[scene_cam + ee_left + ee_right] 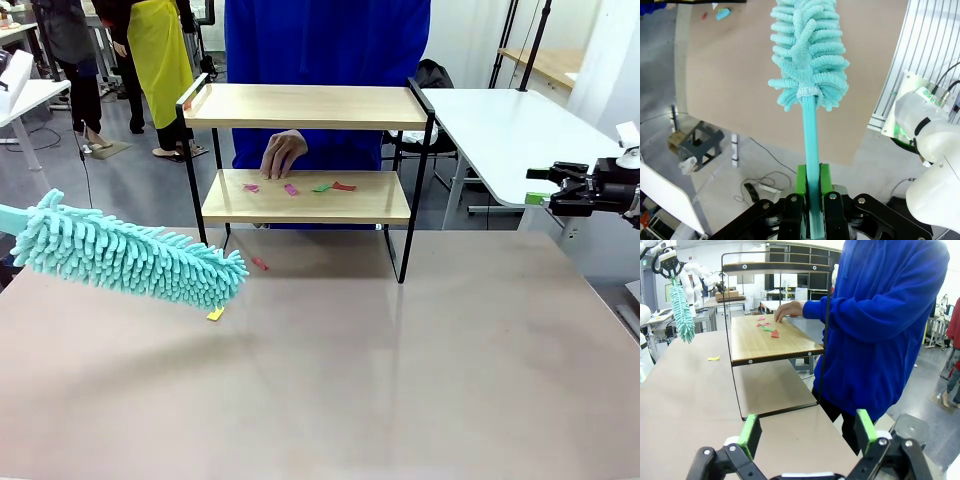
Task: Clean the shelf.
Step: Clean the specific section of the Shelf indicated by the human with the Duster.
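Duster point(807, 55) clamped (by its handle) in left tool point(811, 172), right tool point(807, 420) open

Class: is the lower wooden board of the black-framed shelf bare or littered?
Littered: pink, red and green scraps lie on the light wooden lower board, beside the person's hand.

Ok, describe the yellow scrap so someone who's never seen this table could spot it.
Find the two-tier wooden shelf at the far side of the table, then come forward from its left legs to the tip of the teal duster. The yellow scrap lies on the table just under that tip; its nearest neighbour is a red scrap.
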